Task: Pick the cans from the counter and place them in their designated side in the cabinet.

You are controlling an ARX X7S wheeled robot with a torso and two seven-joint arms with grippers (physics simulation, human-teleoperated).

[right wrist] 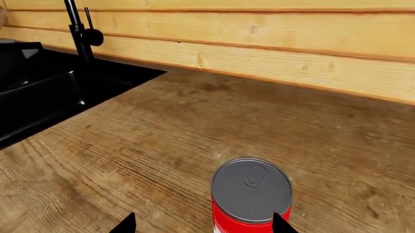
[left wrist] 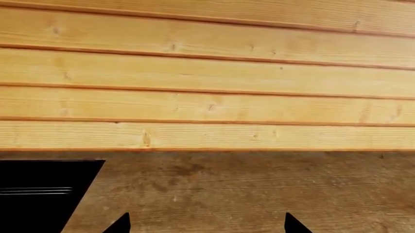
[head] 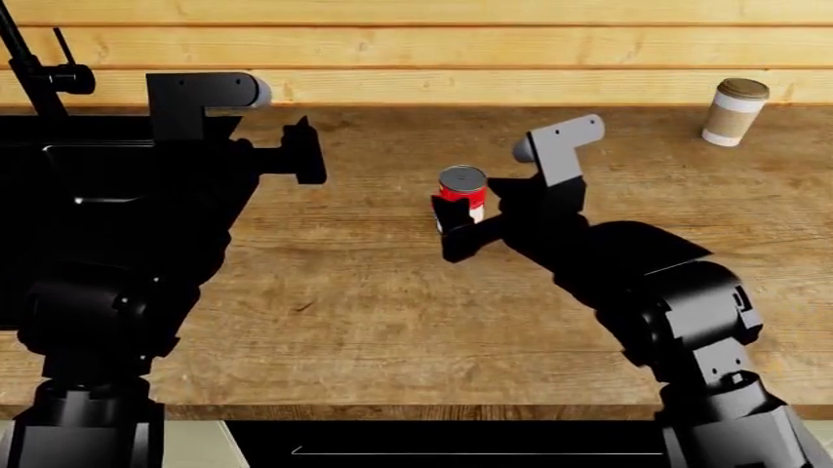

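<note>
A can with a red-and-white label and a grey metal top [head: 462,187] stands upright on the brown wood-grain counter [head: 351,292]. My right gripper [head: 458,224] is open around it. In the right wrist view the can [right wrist: 251,194] sits between the fingertips, close against one of them, and the gripper [right wrist: 203,224] is open. My left gripper [head: 310,151] is open and empty, above the counter by the sink's edge. In the left wrist view the left gripper [left wrist: 207,224] has only bare counter [left wrist: 233,184] between its tips. The green-and-white can and the cabinet are out of view.
The black sink [head: 92,185] with its black tap [head: 33,63] lies at the left; its corner also shows in the left wrist view [left wrist: 39,194]. A white coffee cup with a tan sleeve and a brown lid [head: 735,110] stands at the back right. A pale plank wall [head: 456,49] runs behind the counter.
</note>
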